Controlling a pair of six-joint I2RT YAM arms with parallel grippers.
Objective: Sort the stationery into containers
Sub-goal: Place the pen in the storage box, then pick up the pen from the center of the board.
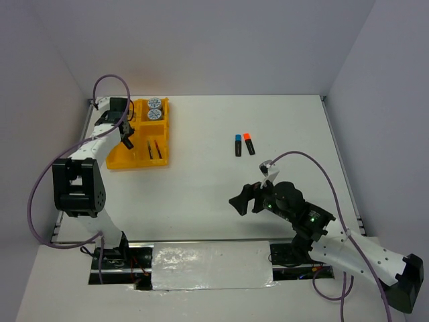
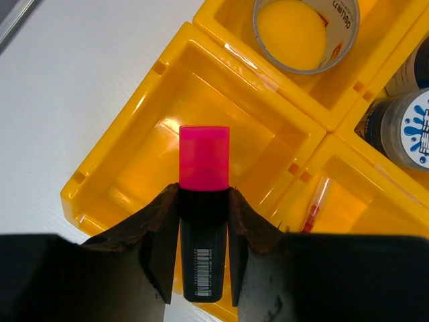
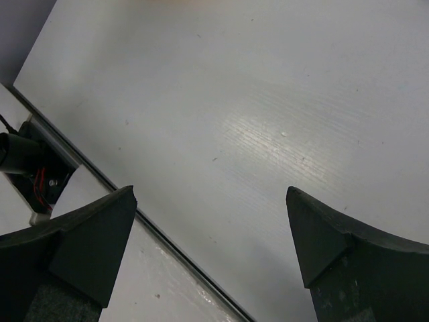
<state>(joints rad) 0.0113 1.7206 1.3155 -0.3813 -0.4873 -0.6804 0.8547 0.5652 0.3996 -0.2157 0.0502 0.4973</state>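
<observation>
A robotics lab cell is shown. A white desk is enclosed by plain white panels. A cabled left arm and right arm are bolted at the frame's bottom.

table: white | walls: pale grey, three sides | light: soft, even | near edge: shiny sheet

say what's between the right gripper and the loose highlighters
Only bare table separates the right gripper from the blue-capped highlighter and orange-capped highlighter, in the top view.
</observation>
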